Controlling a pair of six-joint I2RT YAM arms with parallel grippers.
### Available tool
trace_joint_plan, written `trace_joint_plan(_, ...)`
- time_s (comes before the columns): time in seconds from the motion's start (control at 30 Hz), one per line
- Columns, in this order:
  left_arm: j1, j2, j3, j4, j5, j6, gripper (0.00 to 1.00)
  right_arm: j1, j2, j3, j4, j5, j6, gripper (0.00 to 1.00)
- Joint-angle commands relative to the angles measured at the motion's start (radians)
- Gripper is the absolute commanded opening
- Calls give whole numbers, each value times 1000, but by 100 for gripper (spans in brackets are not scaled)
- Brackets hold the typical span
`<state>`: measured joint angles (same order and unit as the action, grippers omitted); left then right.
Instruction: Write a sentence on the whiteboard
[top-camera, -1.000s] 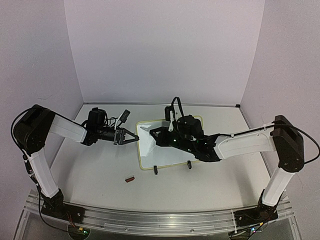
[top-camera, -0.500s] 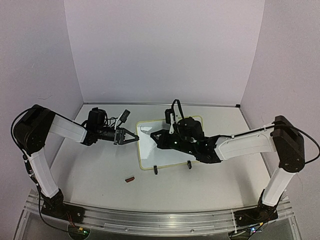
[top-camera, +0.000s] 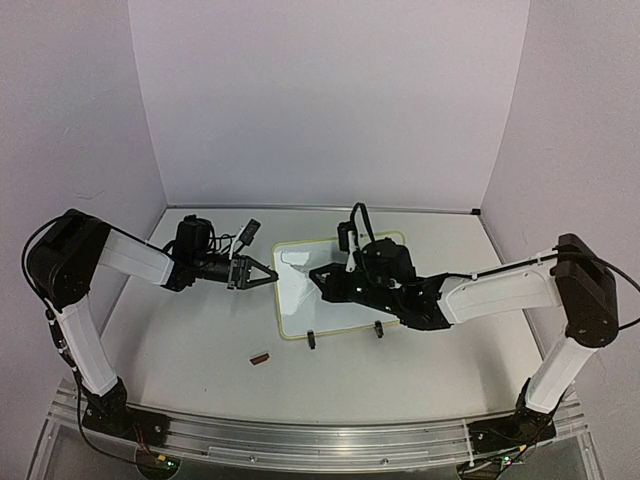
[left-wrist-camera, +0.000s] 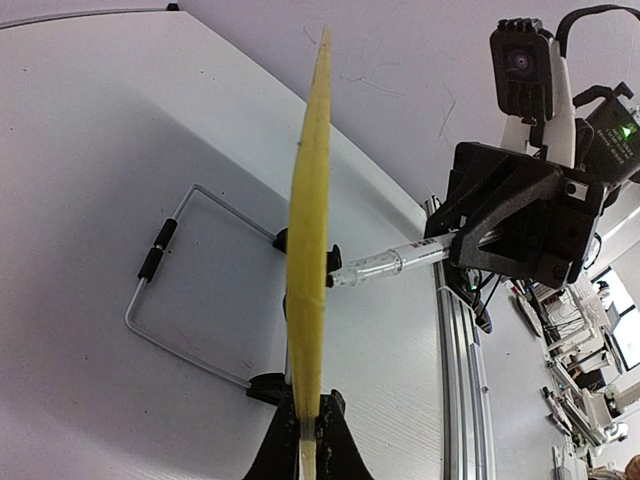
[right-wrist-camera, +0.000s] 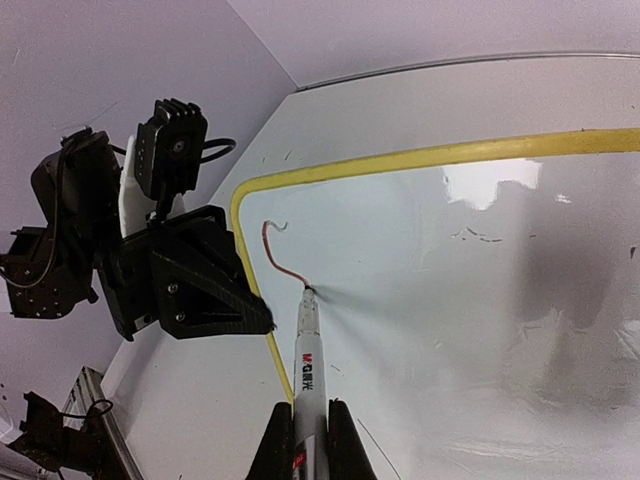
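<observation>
The whiteboard (top-camera: 300, 308) lies in the middle of the table (top-camera: 190, 340), flat or a little raised. It is a white, glossy rectangle with rounded corners and a thin pale-yellow frame. Light makes a bright spot on its smooth surface. Two small black clips (top-camera: 312, 341) sit on its near edge. In the left wrist view the board is seen edge-on as a narrow yellow strip, and behind it is the bent wire stand (left-wrist-camera: 157, 250) with a short black sleeve.

The left gripper (top-camera: 268, 276) has its black fingers closed narrow on the left edge of the frame and it pinches the board there.

The right gripper (right-wrist-camera: 305, 440) is closed on a slim marker (right-wrist-camera: 306, 350) with a clear barrel and a printed label. The tip of the marker touches the board near the upper left corner.

Of the sentence (right-wrist-camera: 272, 250) only one thin curved stroke is there, like a hook. It looks reddish brown and ends at the marker tip.

A small dark red piece (top-camera: 260, 357) lies on the table, well apart from the board; what it is I cannot tell.
</observation>
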<state>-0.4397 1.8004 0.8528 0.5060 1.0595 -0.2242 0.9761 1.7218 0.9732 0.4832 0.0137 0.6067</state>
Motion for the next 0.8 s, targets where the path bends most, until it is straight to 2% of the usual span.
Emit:
trace_joint_plan(0.0,-7,-24,-5,-11,9,32,0,5,-18,-5,-24,9,8,0)
trace_joint_plan(0.6,-7,-27,-6,-10,10,32,0,19,74,101,-25,-13,-4,0)
trace_joint_plan(0.77,-7,-26,-8,-10,9,32,0,22,40,83,38,-38,2,0)
